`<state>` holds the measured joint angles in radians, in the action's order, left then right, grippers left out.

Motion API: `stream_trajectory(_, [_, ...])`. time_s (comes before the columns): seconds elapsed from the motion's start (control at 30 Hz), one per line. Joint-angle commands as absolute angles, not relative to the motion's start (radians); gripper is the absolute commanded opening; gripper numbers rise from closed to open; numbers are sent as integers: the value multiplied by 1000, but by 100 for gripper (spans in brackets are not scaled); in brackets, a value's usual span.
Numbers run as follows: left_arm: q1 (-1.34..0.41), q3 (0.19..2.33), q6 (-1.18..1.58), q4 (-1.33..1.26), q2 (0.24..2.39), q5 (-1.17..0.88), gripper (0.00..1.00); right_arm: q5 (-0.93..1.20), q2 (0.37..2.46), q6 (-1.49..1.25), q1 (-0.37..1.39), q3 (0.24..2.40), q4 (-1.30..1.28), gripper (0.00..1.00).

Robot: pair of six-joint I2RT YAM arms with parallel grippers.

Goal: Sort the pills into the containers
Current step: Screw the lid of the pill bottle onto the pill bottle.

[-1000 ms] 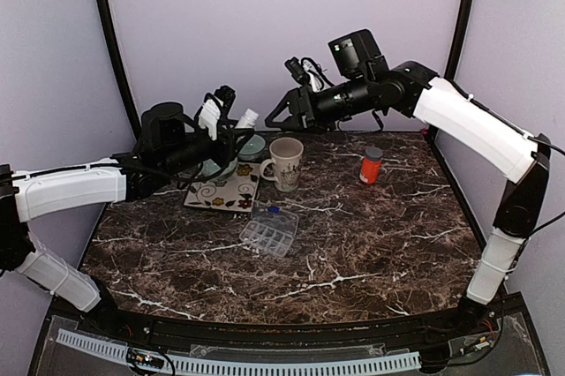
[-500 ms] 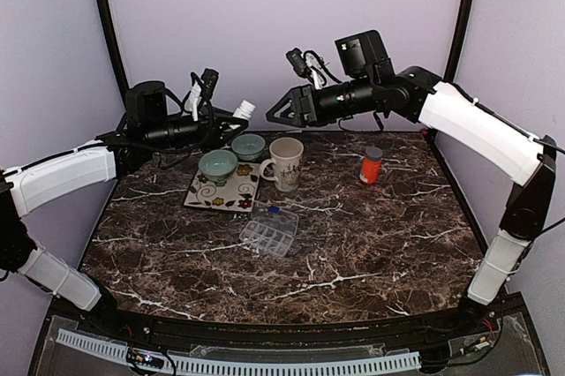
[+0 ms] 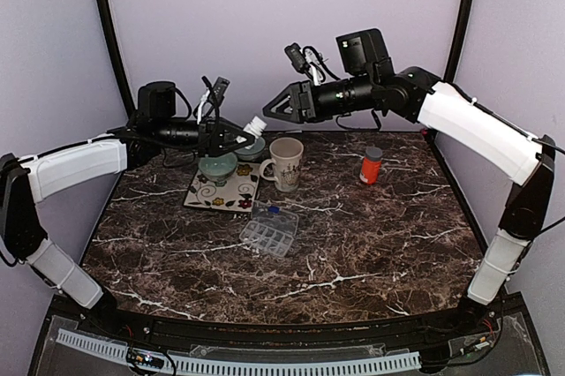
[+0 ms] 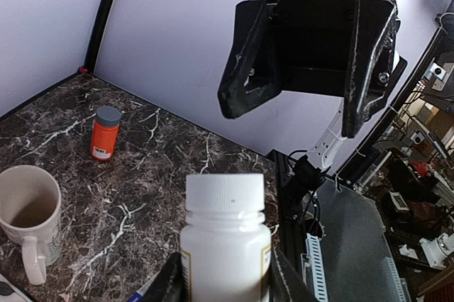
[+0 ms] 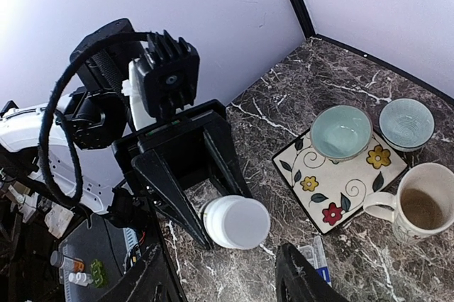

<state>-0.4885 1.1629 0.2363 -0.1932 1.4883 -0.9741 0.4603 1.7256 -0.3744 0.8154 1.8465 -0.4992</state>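
Surface (image 3: pixel 371 235): tray (image 3: pixel 269 233) sits near centre. Your right end effector (image 3: pixel 275 109) has its fingers apart and empty, facing the left one. Left end effector (image 3: pixel 231 136) is clamped on the bottle (image 4: pixel 225 238), aloft just left of the middle. The bottle is probably light, stiff and slick; take the cap (image 4: pixel 225 192) squarely. Pills hidden inside, count unknown.

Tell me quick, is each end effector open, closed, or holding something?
Left end effector: closed on the white bottle.
Right end effector: open, holding nothing.
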Motion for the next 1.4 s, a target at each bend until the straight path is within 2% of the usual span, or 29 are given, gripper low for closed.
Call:
stream_trajectory(0.0, [-478, 1208, 292, -225, 1504, -1091, 0, 492, 1742, -370, 812, 1876, -449, 52])
stream_trajectory(0.77, [-473, 1247, 371, -300, 1563, -1186, 0, 545, 1786, -397, 808, 1873, -414, 52])
stream_trajectory(1.37, [-469, 1256, 392, -332, 1579, -1208, 0, 588, 1802, -433, 789, 1856, -370, 48])
